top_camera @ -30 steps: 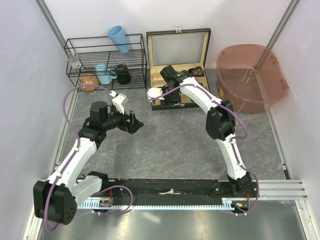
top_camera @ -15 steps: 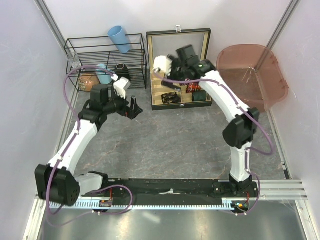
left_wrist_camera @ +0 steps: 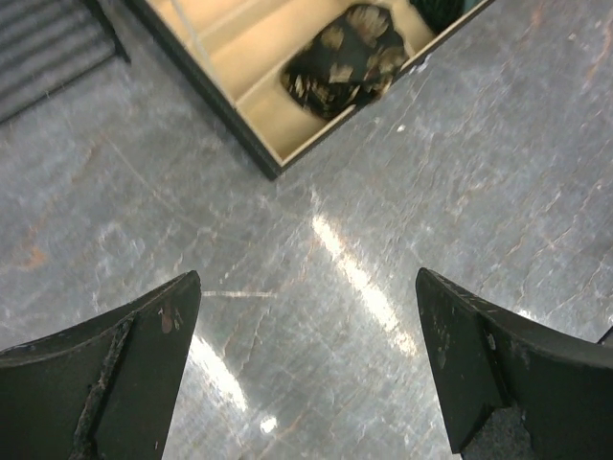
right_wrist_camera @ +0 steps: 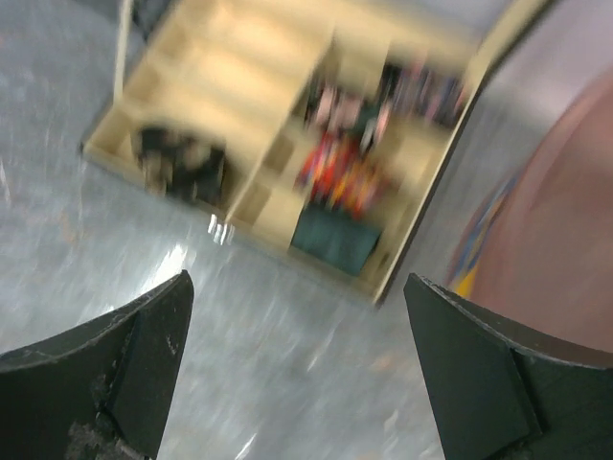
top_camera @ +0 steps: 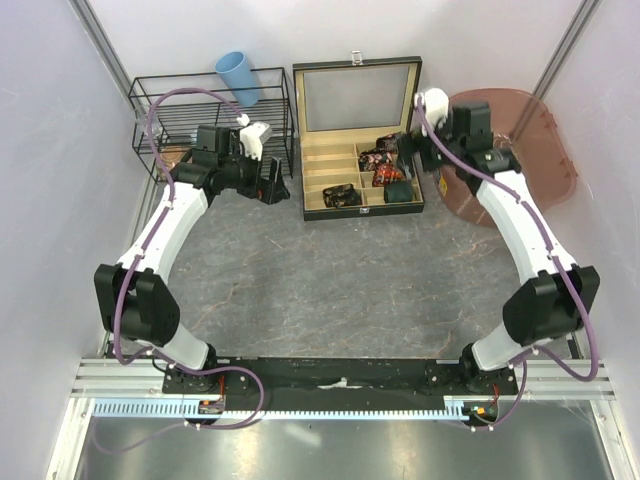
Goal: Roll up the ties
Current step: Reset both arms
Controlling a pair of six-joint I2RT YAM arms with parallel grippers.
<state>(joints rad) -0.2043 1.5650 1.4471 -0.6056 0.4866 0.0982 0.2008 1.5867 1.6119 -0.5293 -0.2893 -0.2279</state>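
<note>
An open wooden box with compartments stands at the back. It holds small coiled ties: a dark one with tan prints, red-printed ones and a dark green one. My left gripper is open and empty beside the box's left edge. In its wrist view the gripper hovers over bare table, with the tan-print coil in the box corner ahead. My right gripper is open and empty at the box's right side. Its wrist view is blurred and shows the coils in the box.
A black wire rack stands at the back left with a blue cup on top. A reddish translucent tub sits right of the box, close to my right arm; it also shows in the right wrist view.
My right arm has swung from over the box to its right side, near the tub. My left arm has moved back toward the rack and the box's left edge. Both grippers stay open.
</note>
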